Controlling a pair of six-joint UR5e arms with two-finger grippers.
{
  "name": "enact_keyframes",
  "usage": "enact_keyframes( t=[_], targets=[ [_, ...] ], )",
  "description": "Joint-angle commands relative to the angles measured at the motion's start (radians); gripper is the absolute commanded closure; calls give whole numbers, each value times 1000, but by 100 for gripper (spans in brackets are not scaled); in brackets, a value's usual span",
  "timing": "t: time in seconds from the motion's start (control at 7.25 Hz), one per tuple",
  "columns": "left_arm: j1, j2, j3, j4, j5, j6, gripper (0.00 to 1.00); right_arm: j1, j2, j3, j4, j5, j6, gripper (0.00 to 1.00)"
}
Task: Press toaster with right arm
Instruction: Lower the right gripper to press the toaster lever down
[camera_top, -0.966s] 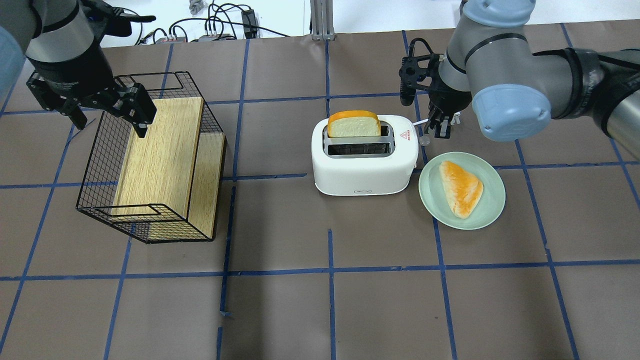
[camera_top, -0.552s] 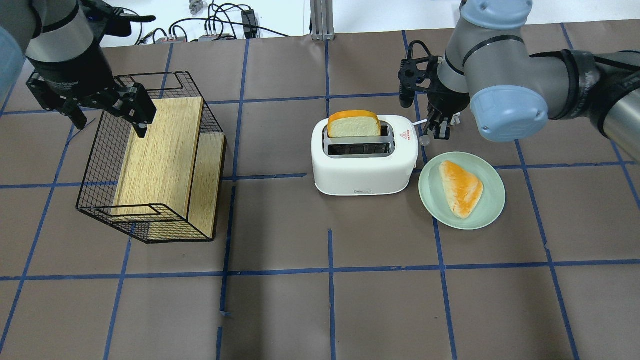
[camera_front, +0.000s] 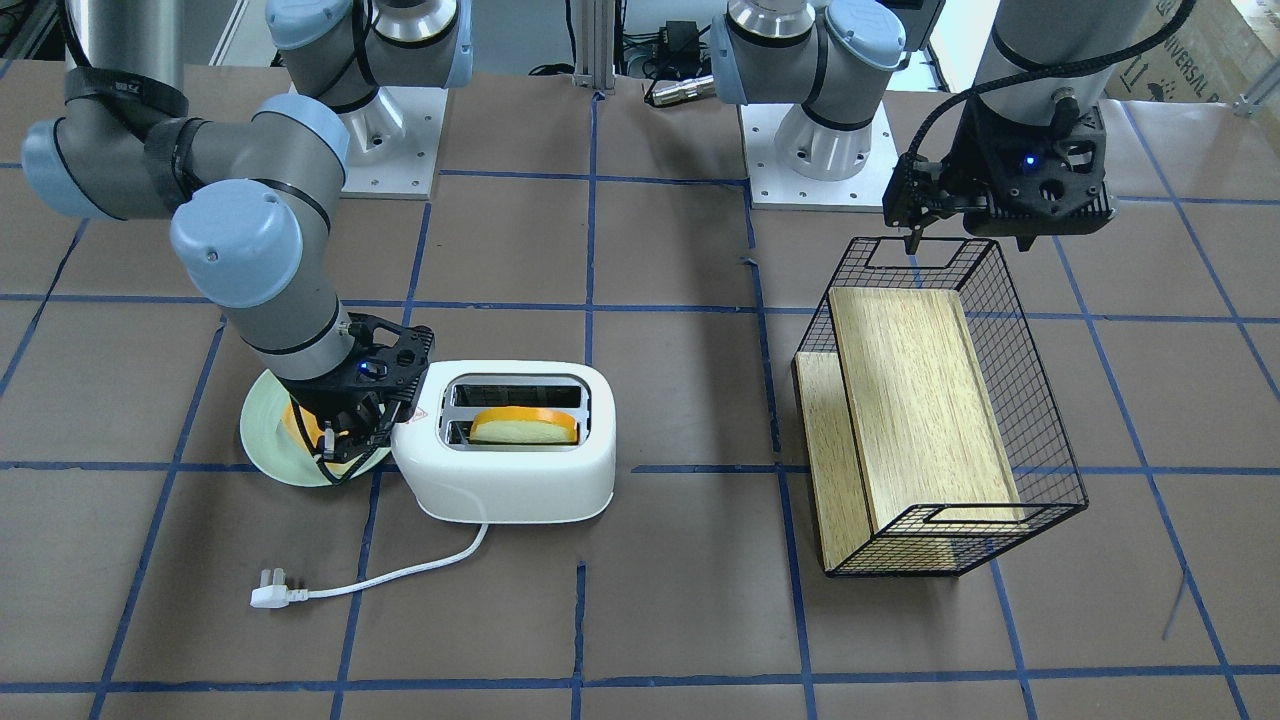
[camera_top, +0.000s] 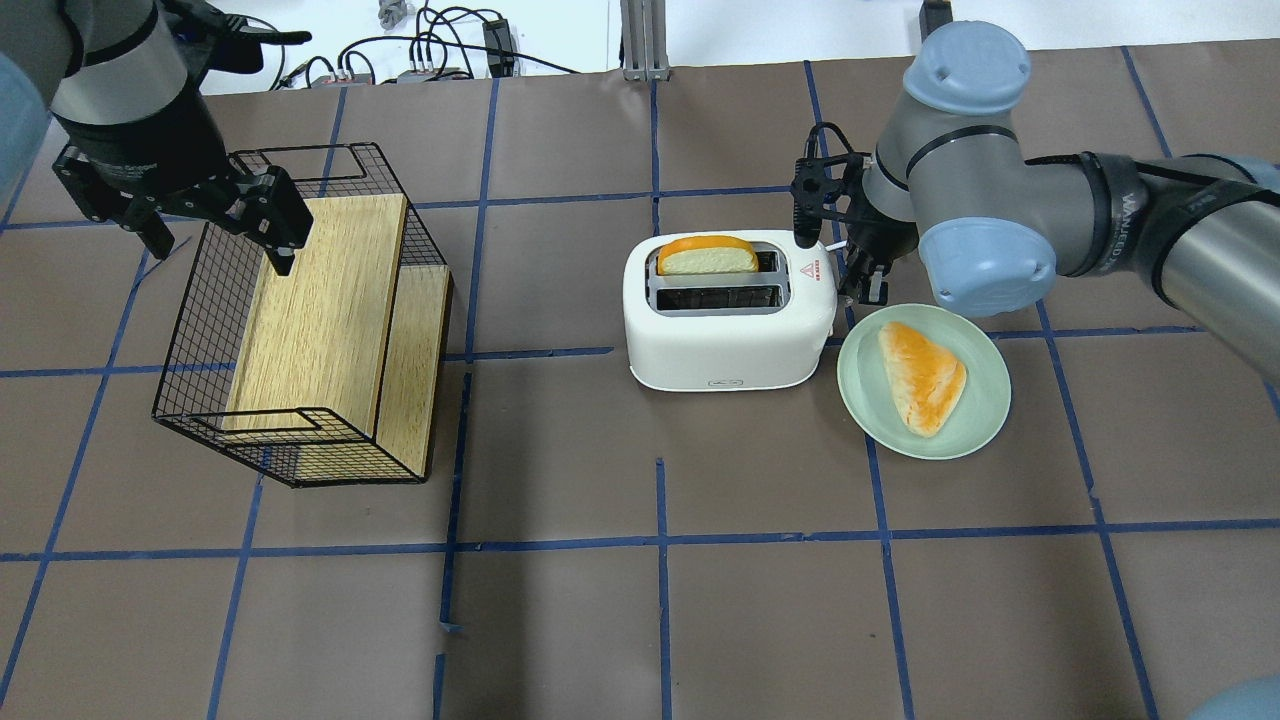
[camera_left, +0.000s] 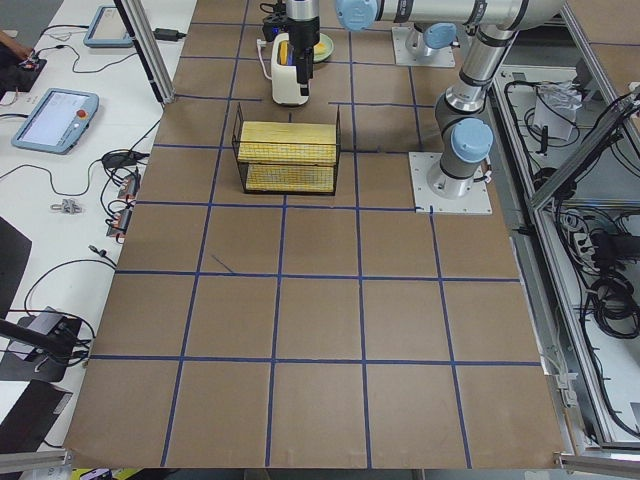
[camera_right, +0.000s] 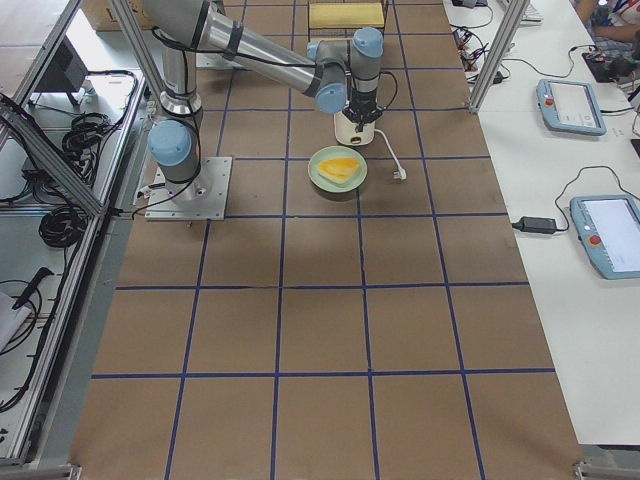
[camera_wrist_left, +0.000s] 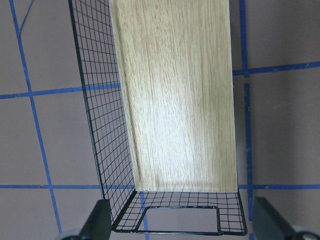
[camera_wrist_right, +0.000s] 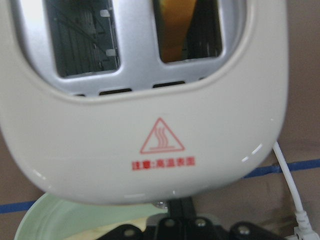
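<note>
The white toaster (camera_top: 730, 330) stands mid-table, and it also shows in the front view (camera_front: 510, 480) and close up in the right wrist view (camera_wrist_right: 150, 125). A slice of bread (camera_top: 705, 256) sits low in its far slot. My right gripper (camera_top: 866, 288) is shut, fingers pointing down, pressed against the toaster's right end beside the red triangle mark (camera_wrist_right: 161, 136). It also shows in the front view (camera_front: 340, 448). The grey knob is hidden under it. My left gripper (camera_top: 215, 238) is open and empty above the black wire basket (camera_top: 300, 320).
A pale green plate (camera_top: 985, 425) with a piece of bread (camera_top: 922, 375) lies just right of the toaster, under my right wrist. The toaster's white cord and plug (camera_front: 270, 597) trail on the far side. The basket holds a wooden board (camera_wrist_left: 175, 100).
My right gripper has moved down along the toaster's right end. The bread slice has sunk lower into the slot. The left arm has not moved.
</note>
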Motion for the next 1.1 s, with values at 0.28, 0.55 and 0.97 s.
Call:
enact_keyframes(
  t=[0.28, 0.55, 0.97],
  targets=[
    [0, 0, 0, 0, 0, -1, 0, -1, 14, 15, -16, 0, 12, 96],
    [0, 0, 0, 0, 0, 0, 0, 1, 7, 2, -15, -3, 21, 95],
    [0, 0, 0, 0, 0, -1, 0, 2, -70, -62, 98, 2, 103, 95]
  ],
)
